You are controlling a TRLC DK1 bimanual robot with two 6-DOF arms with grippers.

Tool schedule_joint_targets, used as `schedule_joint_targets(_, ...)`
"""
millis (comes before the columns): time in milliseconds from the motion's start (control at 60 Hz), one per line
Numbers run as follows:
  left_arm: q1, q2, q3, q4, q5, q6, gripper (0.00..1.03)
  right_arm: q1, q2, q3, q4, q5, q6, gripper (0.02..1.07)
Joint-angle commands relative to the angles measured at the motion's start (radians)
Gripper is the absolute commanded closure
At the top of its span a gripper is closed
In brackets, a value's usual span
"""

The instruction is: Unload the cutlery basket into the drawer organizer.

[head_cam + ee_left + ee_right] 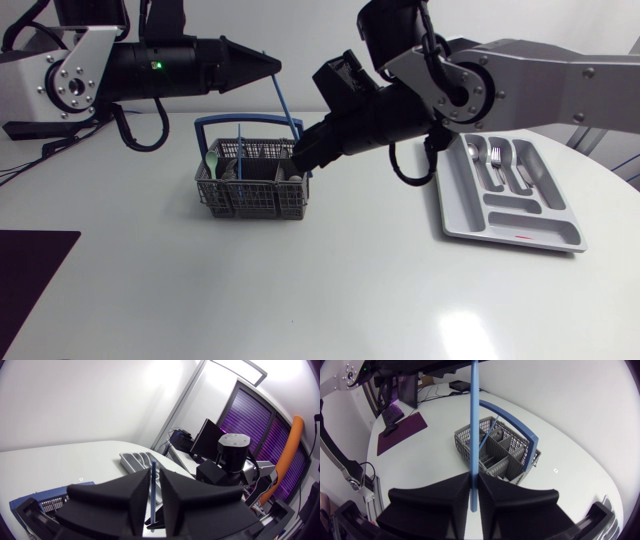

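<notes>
The blue stick (287, 108) stands tilted over the right end of the cutlery basket (250, 205). The left claw (270, 68) pinches its top from a level arm, and the right claw (300, 160) grips it lower down on an arm slanting down to the basket. Each wrist view shows its own fingers clamped on the stick, while the head view shows the drawer organizer (560, 235) well apart on the table (330, 290), cutlery in it.

In the head view the cutlery basket (250, 190) stands left of centre on the table (330, 290), with the drawer organizer (512, 200) well apart at the right. A thin rod (288, 105) slants up above the basket's right end. Its top is between the fingers of the left gripper (277, 68), its foot in the right gripper (299, 163) just over the basket. Forks (493, 155) lie in the organizer's rear compartments — a mat (30, 280) lies at lower left.
</notes>
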Motion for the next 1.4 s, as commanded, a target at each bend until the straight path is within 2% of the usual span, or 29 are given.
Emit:
schedule_joint_targets(0,-0.010,-0.021,-0.001,0.022,0.017,-0.029,0.45,0.004,0.006,-0.022,-0.008,-0.013,0.014,0.96)
schedule_joint_targets(67,-0.005,-0.027,0.024,0.025,0.016,-0.029,0.33,0.004,-0.005,-0.040,-0.008,-0.015,0.013,0.96)
schedule_joint_targets(117,0.000,-0.029,0.043,0.025,0.016,-0.029,0.28,0.003,-0.014,-0.052,-0.011,-0.015,0.008,0.96)
schedule_joint_targets(250,0.023,-0.029,0.093,0.022,0.016,-0.039,0.22,-0.009,-0.051,-0.089,-0.015,-0.027,0.000,0.97)
schedule_joint_targets(367,0.058,-0.032,0.128,0.020,0.016,-0.049,0.21,-0.023,-0.091,-0.129,-0.027,-0.033,-0.004,0.97)
schedule_joint_targets(567,0.170,-0.041,0.221,0.008,0.017,-0.047,0.20,-0.106,-0.189,-0.247,-0.027,-0.041,-0.023,0.97)
schedule_joint_targets(633,0.191,-0.046,0.241,-0.021,0.014,0.024,0.20,-0.181,-0.223,-0.275,-0.038,-0.056,-0.023,0.97)
schedule_joint_targets(767,0.179,-0.046,0.274,-0.260,0.002,0.358,0.21,-0.356,-0.258,-0.301,-0.047,-0.056,-0.020,0.97)
schedule_joint_targets(850,0.159,-0.033,0.271,-0.371,-0.012,0.508,0.21,-0.467,-0.253,-0.307,-0.045,-0.053,-0.015,0.97)
schedule_joint_targets(967,0.098,-0.018,0.244,-0.520,-0.101,0.757,0.21,-0.595,-0.203,-0.295,-0.041,-0.045,0.002,0.97)
schedule_joint_targets(1033,0.050,-0.015,0.211,-0.556,-0.200,0.878,0.21,-0.651,-0.160,-0.281,-0.036,-0.035,0.011,0.96)
schedule_joint_targets(1100,0.015,-0.015,0.171,-0.561,-0.259,0.950,0.21,-0.695,-0.111,-0.261,-0.036,-0.022,0.028,0.96)
schedule_joint_targets(1233,-0.029,0.000,0.143,-0.621,-0.294,1.059,0.21,-0.749,-0.016,-0.221,-0.042,0.001,0.056,0.96)
schedule_joint_targets(1383,-0.062,0.042,0.139,-0.687,-0.325,1.171,0.21,-0.760,0.102,-0.164,-0.070,0.079,0.079,0.95)
